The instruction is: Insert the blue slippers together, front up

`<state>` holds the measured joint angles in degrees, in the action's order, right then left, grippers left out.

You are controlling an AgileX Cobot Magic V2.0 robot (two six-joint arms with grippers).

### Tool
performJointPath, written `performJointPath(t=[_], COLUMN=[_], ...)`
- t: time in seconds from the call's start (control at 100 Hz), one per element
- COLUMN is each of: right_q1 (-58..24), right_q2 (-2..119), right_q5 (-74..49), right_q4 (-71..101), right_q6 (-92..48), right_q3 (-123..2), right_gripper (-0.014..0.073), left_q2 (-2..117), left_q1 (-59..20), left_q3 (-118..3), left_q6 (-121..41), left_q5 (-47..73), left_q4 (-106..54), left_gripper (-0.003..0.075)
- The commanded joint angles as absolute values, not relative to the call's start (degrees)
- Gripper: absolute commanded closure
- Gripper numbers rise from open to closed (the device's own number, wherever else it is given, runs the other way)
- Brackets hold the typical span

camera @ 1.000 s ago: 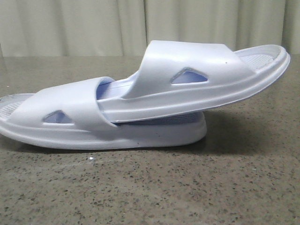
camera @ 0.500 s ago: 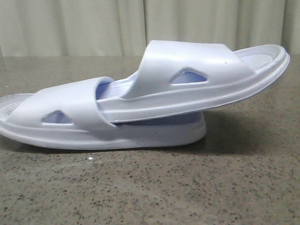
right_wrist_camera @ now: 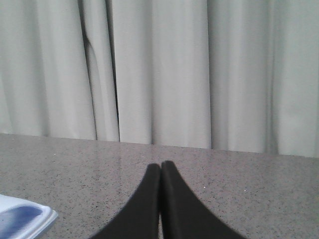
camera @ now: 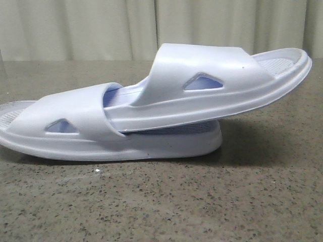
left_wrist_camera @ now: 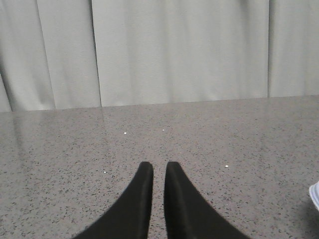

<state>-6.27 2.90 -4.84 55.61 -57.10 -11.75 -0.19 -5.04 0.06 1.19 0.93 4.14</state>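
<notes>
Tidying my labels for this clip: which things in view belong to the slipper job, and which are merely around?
Job:
- lower slipper, flat on the table
- upper slipper, toe tucked under the lower one's strap

Merely around:
- stone table
- curtain

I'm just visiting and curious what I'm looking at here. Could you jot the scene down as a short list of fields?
Surface: speckled grey table
Backdrop: pale curtain
Lower slipper: flat on the table
Upper slipper: one end tucked under the lower one's strap, other end raised at the right
Left gripper: fingers nearly together, holding nothing, apart from the slippers
Right gripper: shut, empty, apart from the slippers
</notes>
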Motion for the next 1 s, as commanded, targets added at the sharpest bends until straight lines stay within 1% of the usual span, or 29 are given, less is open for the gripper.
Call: performJointPath(t=[0.0,0.29,0.36,0.43,0.54,0.77,0.84,0.99], right_q1=[-6.1,-6.1,-6.1,-6.1,-6.1,-6.0,-6.0,-6.0], right_q2=[3.4,3.4,3.4,3.4,3.4,3.3,3.1,1.6], right_q5=[-2.0,-2.2,-2.9,-4.1,-4.8,-5.0,-4.4,-2.0], right_q4=[55.9,55.8,53.4,44.4,25.3,-2.2,-6.3,-6.3], right_q6=[-58.1,-58.1,-56.8,-49.1,-30.2,-1.0,3.7,4.0], right_q3=[-13.2,-13.2,-13.2,-13.2,-13.2,-11.0,-9.3,-5.6], right_gripper=[0.0701,0.0701,0.0701,0.0701,0.0701,0.0701,0.0701,0.0701], left_q2=[-2.0,-2.0,-2.0,-2.0,-2.0,-2.0,-2.0,-2.0], left_q1=[-4.9,-4.9,-4.9,-4.9,-4.9,-4.9,-4.9,-4.9], left_q3=[0.6,0.6,0.6,0.6,0.6,0.6,0.6,0.6], left_q6=[1.7,1.7,1.7,1.7,1.7,1.7,1.7,1.7], left_q5=[-3.2,-3.2,-3.2,-3.2,-3.2,-3.2,-3.2,-3.2], left_q4=[4.2,4.2,4.2,4.2,4.2,4.2,4.2,4.2], left_gripper=[0.0705,0.0704,0.0704,0.0704,0.0704,0.0704,0.0704,0.0704])
